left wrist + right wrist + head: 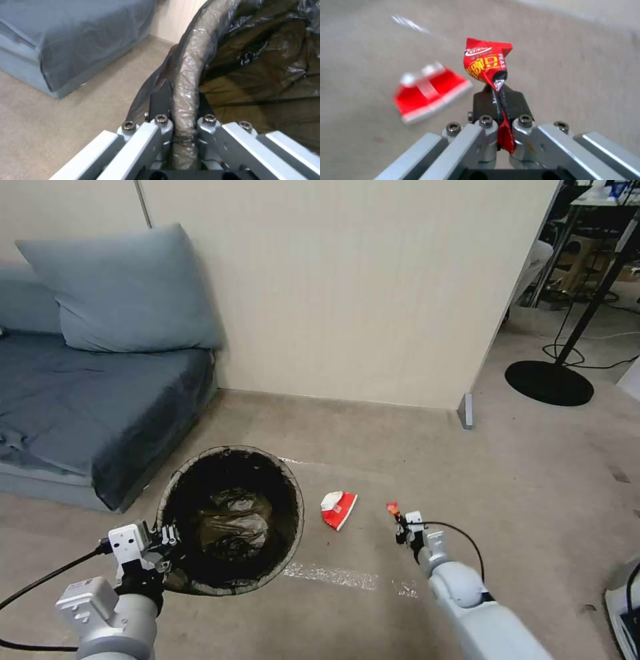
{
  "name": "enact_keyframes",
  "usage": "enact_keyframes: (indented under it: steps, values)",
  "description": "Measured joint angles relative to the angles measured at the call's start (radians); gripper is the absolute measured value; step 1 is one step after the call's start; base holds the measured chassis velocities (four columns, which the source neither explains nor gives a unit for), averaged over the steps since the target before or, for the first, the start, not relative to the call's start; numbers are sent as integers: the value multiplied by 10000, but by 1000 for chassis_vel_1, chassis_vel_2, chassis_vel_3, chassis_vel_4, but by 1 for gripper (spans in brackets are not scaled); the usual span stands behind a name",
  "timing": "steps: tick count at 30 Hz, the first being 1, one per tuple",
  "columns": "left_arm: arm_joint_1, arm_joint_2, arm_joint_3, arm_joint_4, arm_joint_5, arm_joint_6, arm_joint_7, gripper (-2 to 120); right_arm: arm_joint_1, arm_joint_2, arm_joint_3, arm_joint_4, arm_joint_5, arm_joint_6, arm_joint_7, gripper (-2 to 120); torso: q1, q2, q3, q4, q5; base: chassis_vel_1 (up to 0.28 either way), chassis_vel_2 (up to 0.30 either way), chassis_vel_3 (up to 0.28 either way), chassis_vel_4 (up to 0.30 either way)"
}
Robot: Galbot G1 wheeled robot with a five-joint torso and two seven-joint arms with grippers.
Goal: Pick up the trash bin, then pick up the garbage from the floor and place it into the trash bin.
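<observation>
The trash bin (230, 517) hangs by its rim from the left gripper (180, 105); the right gripper (498, 100), pinching a red wrapper (485, 62), should release only above the opening.

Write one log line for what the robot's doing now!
left gripper: holds trash bin rim | right gripper: holds snack wrapper | carton: on floor

My left hand (181, 110), matt grey metal with bright screw heads, is clamped on the round white plastic trash bin (230, 517), its rim wrapped in crinkled glossy dark-brown film. My right hand (500, 100) pinches a shiny red foil snack wrapper (486, 62). Beside the bin lie a glossy red-and-white paper carton (339, 509), matt beige carpet (520, 480) and a soft blue-grey cloth sofa (80, 400).
</observation>
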Motion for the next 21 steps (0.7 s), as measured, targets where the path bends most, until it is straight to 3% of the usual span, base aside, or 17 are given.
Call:
enact_keyframes:
  steps: [7, 21]
  values:
    - [-33, 109, 23, 0, -148, 421, -199, 3, -290, -1544, 171, 3420, 1649, -1001, -537, 0, 0, 0, 0, 1, 0, 0, 0, 0, 0]
    - [-31, 319, 125, 0, -235, 849, -381, 3, 748, -3244, -250, 6582, 4249, -2631, -1735, 0, 0, 0, 0, 0, 0, 0, 0, 0, 0]
